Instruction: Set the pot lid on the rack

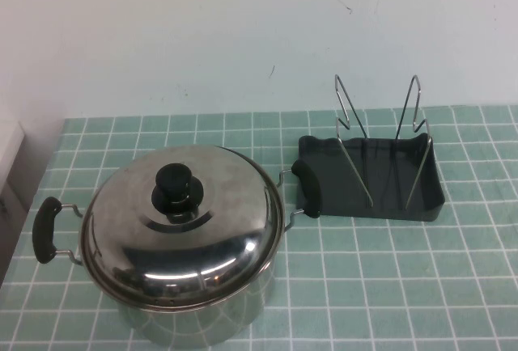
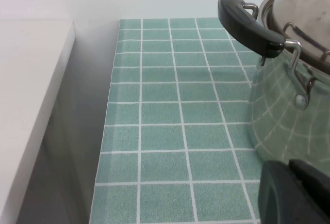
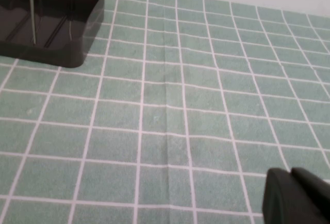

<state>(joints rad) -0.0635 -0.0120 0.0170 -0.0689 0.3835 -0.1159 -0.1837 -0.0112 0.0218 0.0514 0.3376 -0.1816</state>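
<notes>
The round domed shiny stainless-steel pot lid (image 1: pixel 182 226) with a black knob sits closed on the deep steel pot (image 1: pixel 190 319) with two black handles, at the lower left of the high view. The dark grey rectangular plastic rack (image 1: pixel 368 179) with two tall bent silver wire loops stands at centre right, just beside the pot's right handle, on the green tiled table (image 1: pixel 405 286).

The left gripper (image 2: pixel 296 193) shows only as a dark shape at the lower right of its wrist view, near the pot. The right gripper (image 3: pixel 296 195) shows likewise, above bare tiles well apart from the rack.
</notes>
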